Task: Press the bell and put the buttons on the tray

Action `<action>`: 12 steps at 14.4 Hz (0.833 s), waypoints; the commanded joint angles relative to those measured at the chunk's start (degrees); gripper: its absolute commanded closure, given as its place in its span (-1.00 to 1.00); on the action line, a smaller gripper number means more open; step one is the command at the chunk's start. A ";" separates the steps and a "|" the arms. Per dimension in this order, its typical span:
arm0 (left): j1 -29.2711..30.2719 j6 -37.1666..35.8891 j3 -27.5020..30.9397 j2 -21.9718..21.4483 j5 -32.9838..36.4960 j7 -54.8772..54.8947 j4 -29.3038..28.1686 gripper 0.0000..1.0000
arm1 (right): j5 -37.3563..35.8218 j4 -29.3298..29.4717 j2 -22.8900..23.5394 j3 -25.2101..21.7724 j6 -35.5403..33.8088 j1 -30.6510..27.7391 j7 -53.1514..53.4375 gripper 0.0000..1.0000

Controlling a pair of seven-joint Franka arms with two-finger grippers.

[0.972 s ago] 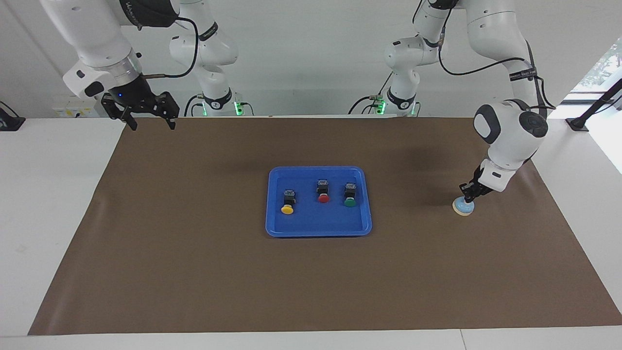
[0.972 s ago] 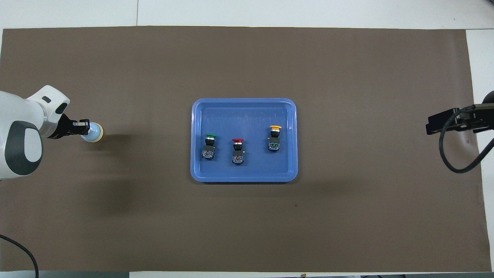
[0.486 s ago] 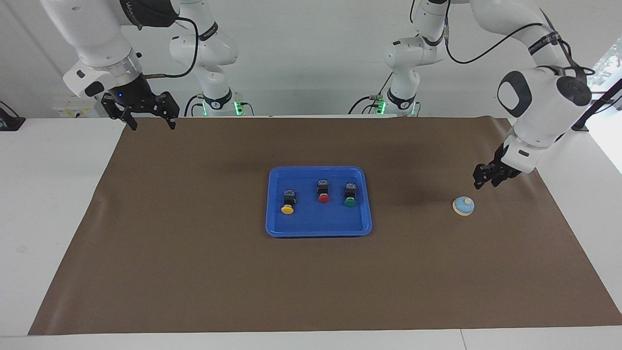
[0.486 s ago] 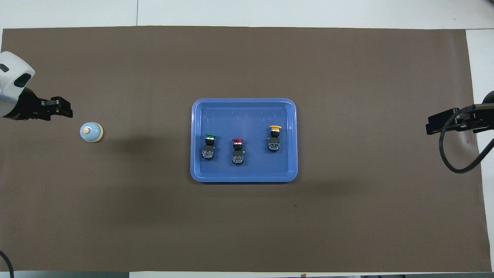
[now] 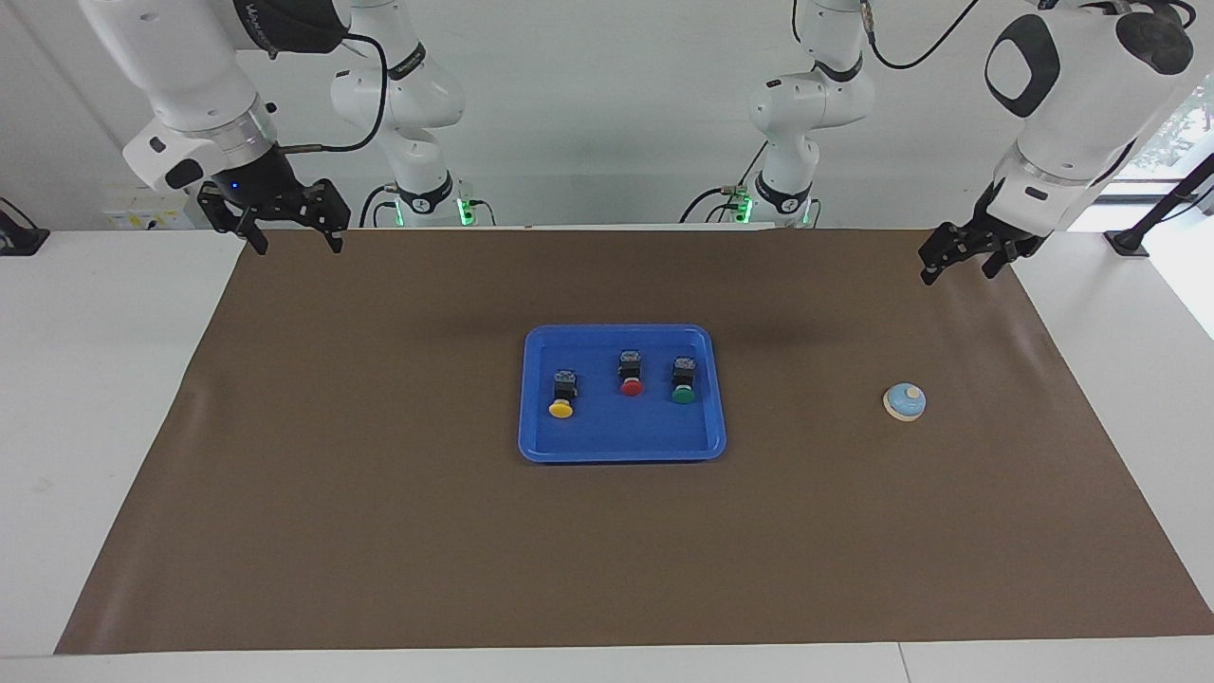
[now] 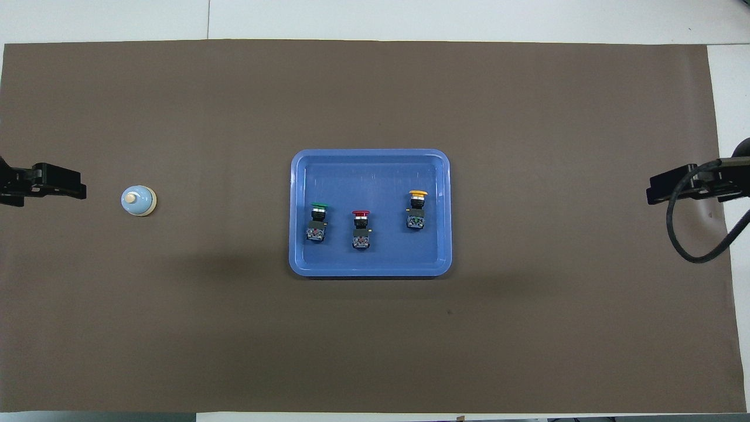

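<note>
**A:** Checking arm poses — what have you got?

**B:** Both raised, the right waiting, the left still moving. Left gripper [image 5: 958,258] hangs over the brown mat [image 5: 379,531] at its own end of the table, fingers spread, empty. Right gripper [image 5: 296,230] hangs over the middle of the mat's edge at its end, jaws apart too, nothing in them.

**A:** Any readable text?

**B:** Lettering on the right arm's upper link, too small to read.

**A:** Task items, biggest first?

**B:** Blue tray [image 5: 621,448], mid-mat, flat, low rim, rounded corners. Bell [image 5: 905,402] sits on the mat toward the left arm's end, well apart from the tray: light-blue dome, cream rim and knob. In the tray, three black-bodied buttons lie on their sides: yellow button [image 5: 561,395], red button [image 5: 631,374], green button [image 5: 683,379], in a loose row, none touching.
</note>
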 commanded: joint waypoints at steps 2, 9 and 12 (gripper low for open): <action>-0.49 -5.66 0.17 -1.36 -0.06 -0.76 0.83 -1.00 | -0.53 -0.28 -0.22 0.81 -0.40 -1.04 -1.25 -1.00; -2.07 -9.45 0.26 -0.48 -0.15 -0.76 5.32 -1.00 | -0.53 -0.28 -0.22 0.81 -0.40 -1.04 -1.25 -1.00; -4.70 -9.45 1.13 -0.39 -0.15 -0.84 5.33 -1.00 | -0.53 -0.28 -0.22 0.81 -0.40 -1.04 -1.16 -1.00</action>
